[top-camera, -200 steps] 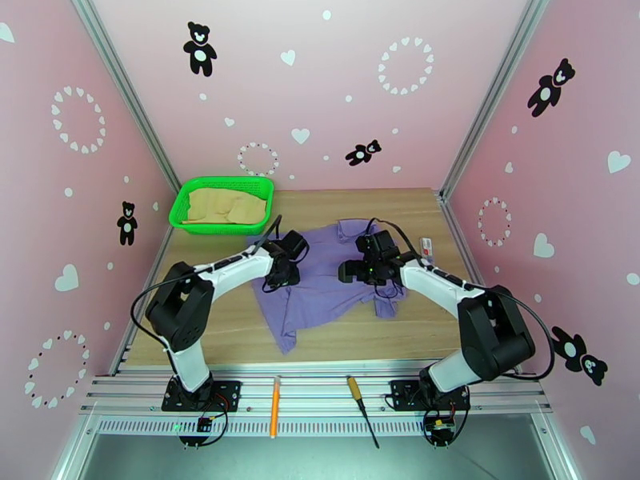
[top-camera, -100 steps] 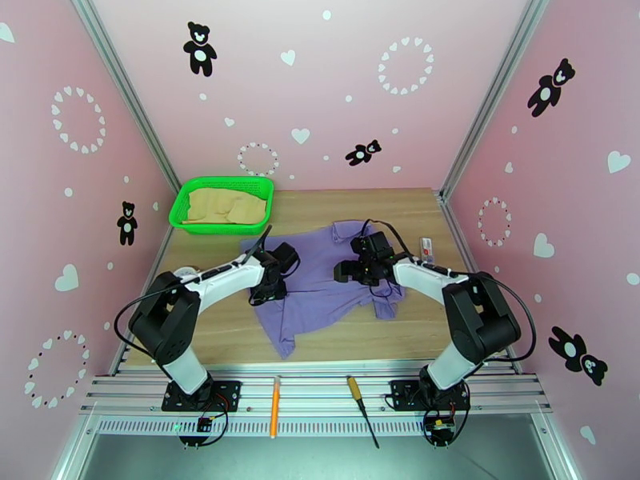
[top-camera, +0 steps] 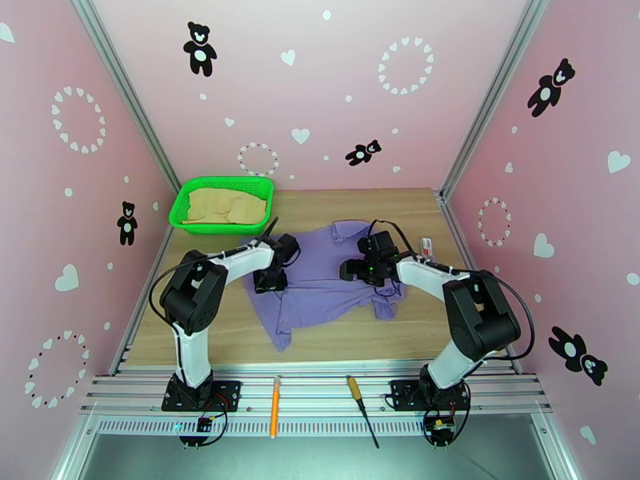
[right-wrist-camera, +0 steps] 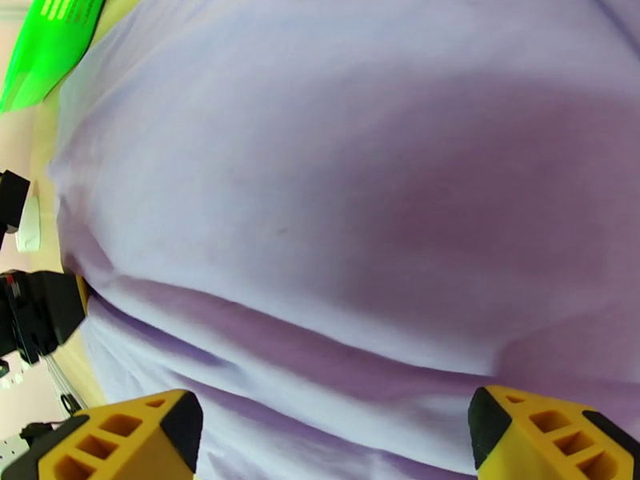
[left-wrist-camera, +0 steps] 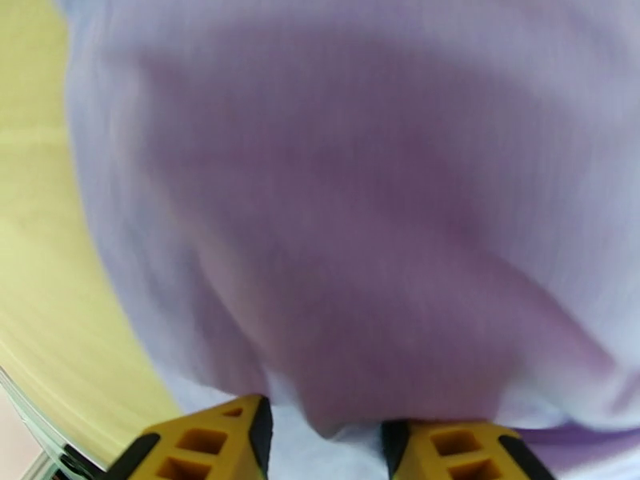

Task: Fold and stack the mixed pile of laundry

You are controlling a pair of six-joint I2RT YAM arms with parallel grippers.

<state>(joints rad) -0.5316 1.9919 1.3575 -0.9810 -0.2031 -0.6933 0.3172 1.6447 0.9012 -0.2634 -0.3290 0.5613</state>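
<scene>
Counter [top-camera: 384, 210], pale wood, was enclosed by pink walls printed with bears and hearts.

Purple shirt [top-camera: 328, 282] lay crumpled across the middle of the counter. Its collar end pointed toward the back wall and a narrow tail trailed toward the near edge. It sat between the two arms and was the larger piece of the laundry.

Basket [top-camera: 224, 182], green plastic mesh, stood at the far left corner of the counter, apart from the shirt.

Tan garment [top-camera: 228, 206] lay flat inside the basket as the smaller piece of the laundry.

Left tool [top-camera: 270, 280] was at the shirt's left edge. In the left wrist view its yellow fingers [left-wrist-camera: 232, 434] stood partly apart with a bunched fold of purple cloth pinched between them.

Right tool [top-camera: 352, 271] was over the shirt's right half, near the collar. In the right wrist view its fingers [right-wrist-camera: 128, 442] were spread wide, with the cloth lying across the gap and nothing gripped.

Screwdriver [top-camera: 358, 410], with a yellow handle, lay on the metal rail at the near edge between the arm bases.

Orange marker [top-camera: 274, 406] lay on the same rail, left of the screwdriver.

Small pale item [top-camera: 426, 248] lay at the counter's right edge, just beyond the shirt. It was too small to identify.
</scene>
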